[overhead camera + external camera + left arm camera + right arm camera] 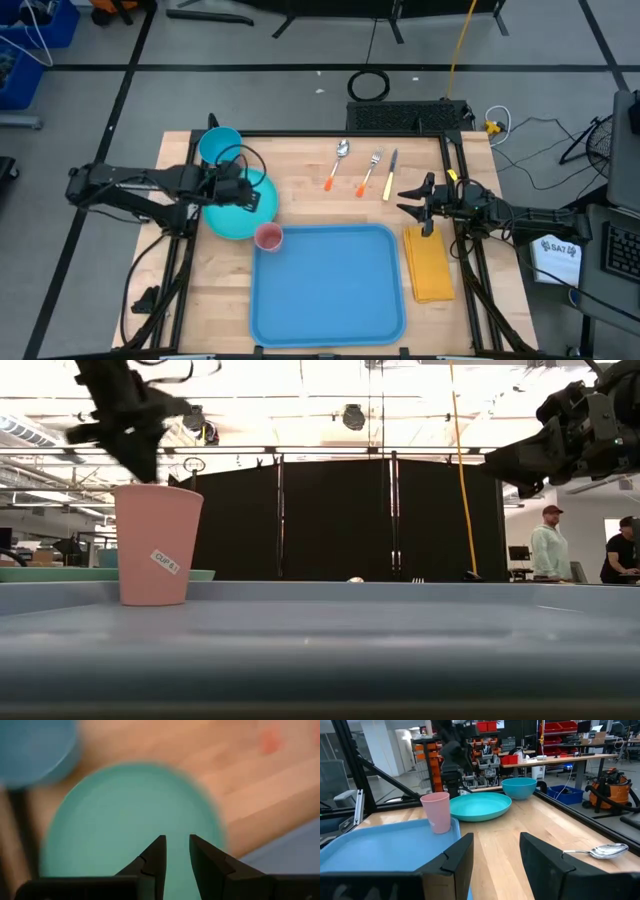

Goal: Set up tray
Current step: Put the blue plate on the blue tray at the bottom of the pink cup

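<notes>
Tray (327, 290) holds pink cup (268, 237); both grippers open, apparently empty.

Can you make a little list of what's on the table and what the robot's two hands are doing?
tray: light blue, flat on table
pink cup: upright in tray's corner
teal plate: beside tray
blue bowl: behind plate
spoon, fork, knife: in a row
yellow napkin: right of tray
left gripper: above plate, slightly open
right gripper: open, above napkin
</notes>
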Controlling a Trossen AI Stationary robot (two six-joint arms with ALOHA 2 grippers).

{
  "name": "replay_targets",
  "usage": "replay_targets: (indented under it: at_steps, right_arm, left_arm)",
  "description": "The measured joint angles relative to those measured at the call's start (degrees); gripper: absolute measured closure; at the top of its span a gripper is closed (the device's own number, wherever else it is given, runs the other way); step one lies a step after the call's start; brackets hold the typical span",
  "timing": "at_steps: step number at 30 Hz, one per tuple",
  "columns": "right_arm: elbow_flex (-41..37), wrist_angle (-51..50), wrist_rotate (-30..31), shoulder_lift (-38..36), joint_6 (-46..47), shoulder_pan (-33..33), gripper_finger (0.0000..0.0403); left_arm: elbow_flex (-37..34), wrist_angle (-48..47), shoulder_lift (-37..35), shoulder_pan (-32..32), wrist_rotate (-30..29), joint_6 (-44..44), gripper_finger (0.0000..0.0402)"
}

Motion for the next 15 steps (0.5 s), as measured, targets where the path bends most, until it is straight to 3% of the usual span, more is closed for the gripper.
replay_targets:
  at_steps: [4,8,12,15]
  right_arm:
    - [0.0,0.0,0.0,0.0,0.0,0.0,0.025]
    - [0.0,0.0,0.0,0.0,-1.0,0.0,0.025]
    - [0.0,0.0,0.0,0.0,-1.4,0.0,0.025]
    - [0.0,0.1,0.0,0.0,-1.4,0.0,0.025]
  left_arm:
    - [-0.1,-9.9,1.4,2.0,5.9,-6.4,0.0314]
    - [-0.1,-11.8,3.1,-0.2,10.7,-9.1,0.0314]
    - [-0.1,-10.3,5.7,-5.0,16.5,-3.3,0.0314]
    - [-0.1,-10.0,7.9,-10.0,17.5,0.9,0.0314]
